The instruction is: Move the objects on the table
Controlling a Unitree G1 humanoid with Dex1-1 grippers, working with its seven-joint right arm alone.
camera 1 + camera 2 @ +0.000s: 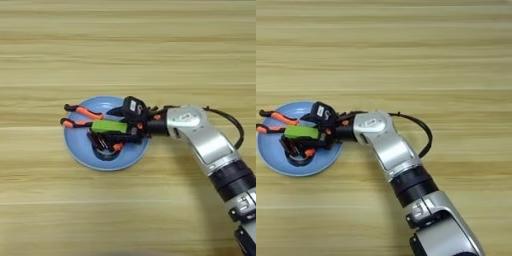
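Blue plate point(82, 155) holds pliers point(77, 116), clamp point(105, 146), block point(110, 126)

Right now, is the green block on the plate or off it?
On it: the green block lies over the blue plate, atop the pliers.

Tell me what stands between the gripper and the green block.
Nothing visible does. The gripper is already at the green block, over the plate. The pliers lie behind the block and the clamp in front, neither between.
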